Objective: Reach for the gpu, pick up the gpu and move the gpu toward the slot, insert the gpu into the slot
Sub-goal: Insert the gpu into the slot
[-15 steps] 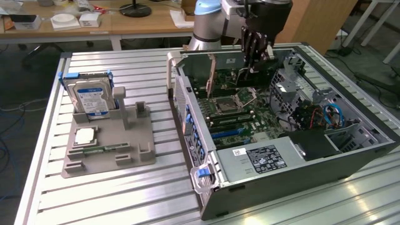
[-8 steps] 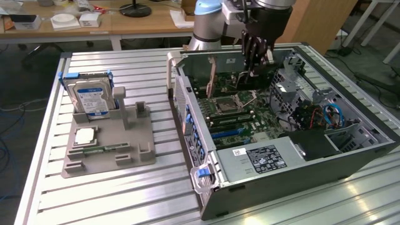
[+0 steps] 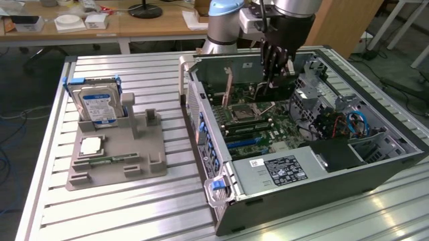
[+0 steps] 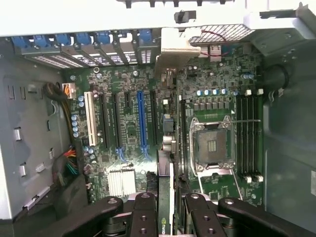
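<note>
My gripper [image 4: 168, 200] is clamped on the gpu [image 4: 164, 222], which hangs edge-on over the open case. Its long axis runs parallel to the blue slot [image 4: 142, 118] beneath. I judge the card is offset slightly toward the processor socket [image 4: 211, 143].

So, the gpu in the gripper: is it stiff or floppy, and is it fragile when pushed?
Probably stiff: the gpu hangs straight and edge-on in the gripper, with no sag. Likely fragile: it is a thin card, so a skewed push against the blue slot could strain it. Gripped on flat faces, it may slip a little.
</note>
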